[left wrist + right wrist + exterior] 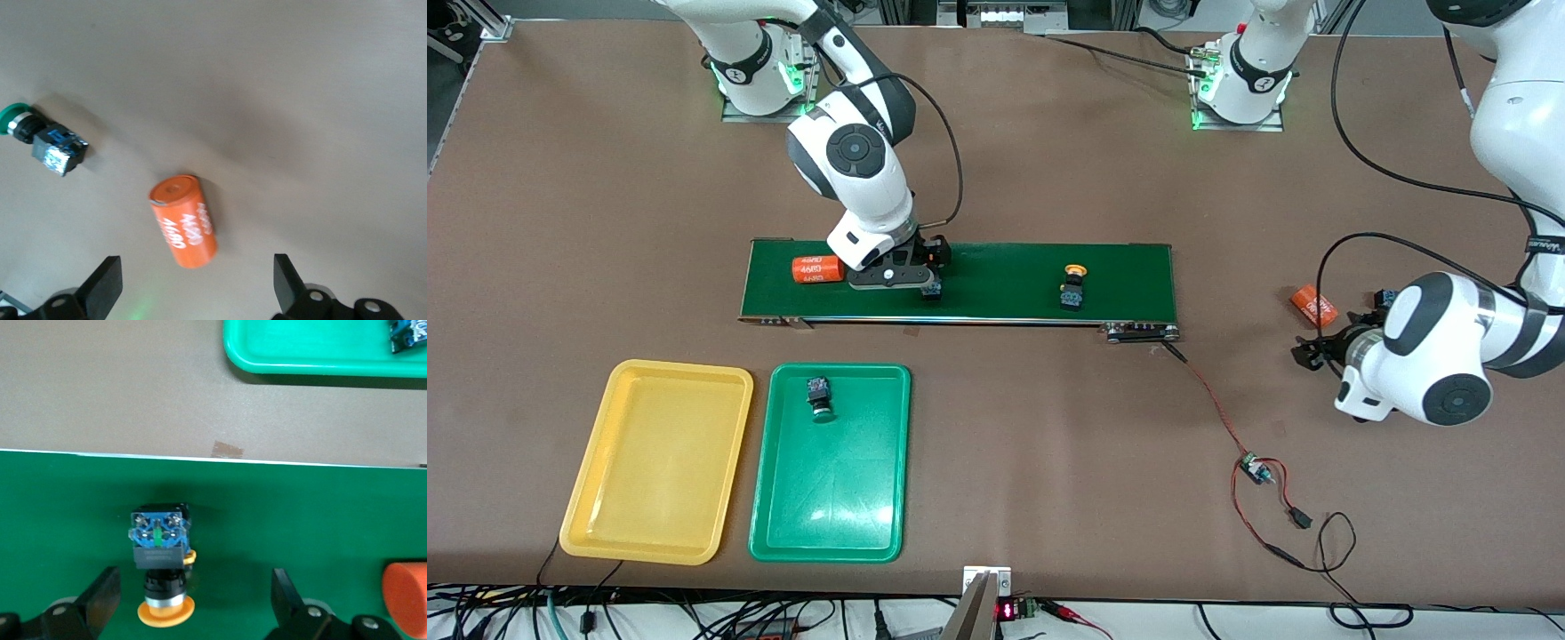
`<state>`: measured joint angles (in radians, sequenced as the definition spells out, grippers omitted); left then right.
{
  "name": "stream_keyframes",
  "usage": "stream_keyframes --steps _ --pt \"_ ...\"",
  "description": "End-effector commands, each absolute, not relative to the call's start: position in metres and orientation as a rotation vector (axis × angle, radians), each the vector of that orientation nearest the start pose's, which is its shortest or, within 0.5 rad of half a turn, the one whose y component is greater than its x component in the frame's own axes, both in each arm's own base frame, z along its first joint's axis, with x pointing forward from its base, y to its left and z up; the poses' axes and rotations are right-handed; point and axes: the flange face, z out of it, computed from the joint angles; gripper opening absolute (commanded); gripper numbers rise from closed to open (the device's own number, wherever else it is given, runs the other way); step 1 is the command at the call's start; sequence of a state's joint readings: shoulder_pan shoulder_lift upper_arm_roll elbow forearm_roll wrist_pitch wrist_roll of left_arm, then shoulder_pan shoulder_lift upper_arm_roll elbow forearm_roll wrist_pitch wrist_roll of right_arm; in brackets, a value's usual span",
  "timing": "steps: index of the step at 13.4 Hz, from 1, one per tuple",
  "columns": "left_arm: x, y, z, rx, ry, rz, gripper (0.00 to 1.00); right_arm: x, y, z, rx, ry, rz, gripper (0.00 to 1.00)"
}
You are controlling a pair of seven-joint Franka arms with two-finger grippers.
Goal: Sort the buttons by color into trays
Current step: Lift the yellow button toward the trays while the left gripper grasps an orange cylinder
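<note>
Right gripper (193,600) open, straddling a yellow button (159,563) on the belt (996,267). Second yellow button (1073,286) also on belt, toward the left arm's end. Green button (819,396) in green tray (829,524); yellow tray (654,524) beside it. Left gripper (193,283) open over an orange cylinder (185,220) off the belt, another green button (47,137) near it.

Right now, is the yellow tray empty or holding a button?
Empty: the yellow tray shows only bare plastic; the one sorted green button lies in the green tray.
</note>
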<state>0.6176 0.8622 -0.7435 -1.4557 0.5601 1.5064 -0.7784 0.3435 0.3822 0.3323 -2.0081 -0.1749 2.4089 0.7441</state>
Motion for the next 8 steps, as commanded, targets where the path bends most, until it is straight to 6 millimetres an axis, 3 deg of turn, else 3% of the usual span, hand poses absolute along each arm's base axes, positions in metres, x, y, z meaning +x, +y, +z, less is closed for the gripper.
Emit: stream_keyframes --steps 1,4,6,8 --pt "0.618 0.094 0.208 -2.724 -0.796 0.798 1.00 0.481 0.379 0.272 -3.100 -0.054 -0.078 1.00" --pt "0.595 0.110 0.187 -2.759 -0.847 0.810 1.00 0.481 0.377 0.263 -3.111 -0.068 -0.071 1.00" --pt "0.592 0.105 0.179 -2.774 -0.850 0.796 1.00 0.482 0.376 0.257 -3.121 -0.094 -0.082 1.00" --pt "0.590 0.106 0.176 -2.770 -0.866 0.807 0.99 0.485 0.373 0.251 -3.124 -0.095 -0.079 0.91"
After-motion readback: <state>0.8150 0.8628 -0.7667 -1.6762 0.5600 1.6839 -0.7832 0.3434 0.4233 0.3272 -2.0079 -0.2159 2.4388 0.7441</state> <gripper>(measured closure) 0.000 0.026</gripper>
